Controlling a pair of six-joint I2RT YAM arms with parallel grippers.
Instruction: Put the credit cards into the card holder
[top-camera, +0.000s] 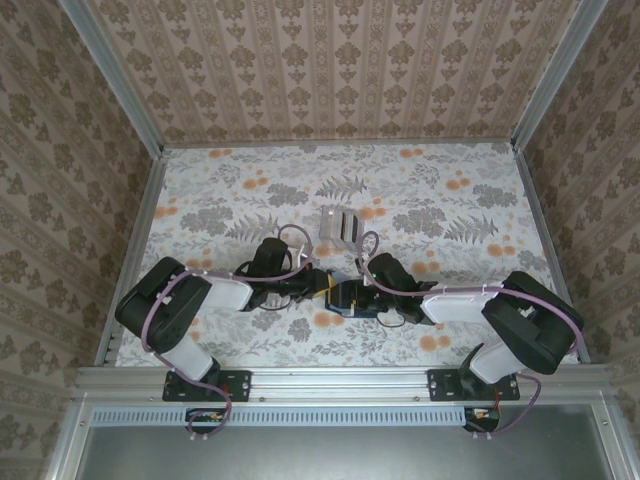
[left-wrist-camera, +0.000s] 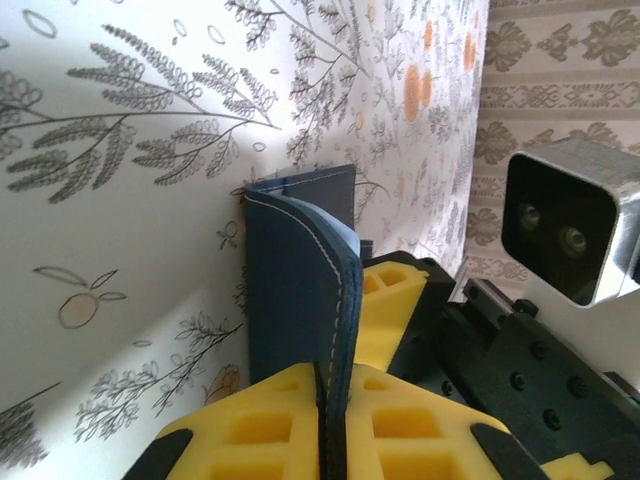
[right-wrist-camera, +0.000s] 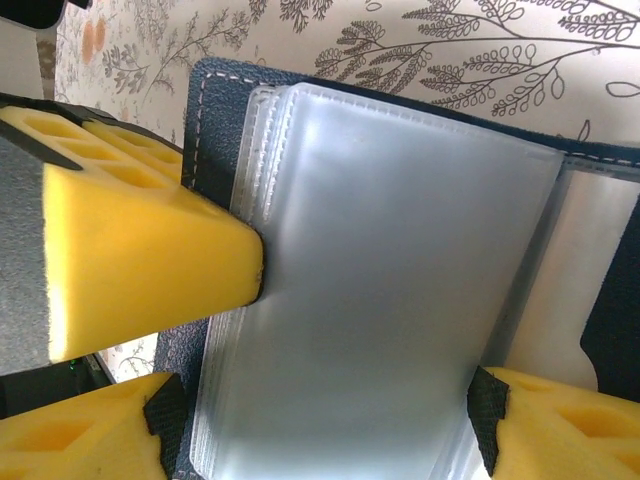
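I am working inside a staged robot test booth: patterned wallpaper panels (top-camera: 330, 60) are boxing in a floral-covered bench (top-camera: 220, 190), bare aluminium rails (top-camera: 340, 378) are framing it, and my left arm's base (top-camera: 207, 384) and right arm's base (top-camera: 474, 384) are sitting bolted to the front rail.

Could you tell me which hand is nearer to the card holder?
Left, narrowly: the left hand is clamped shut on the card holder. The right hand is open, straddling its clear sleeves.
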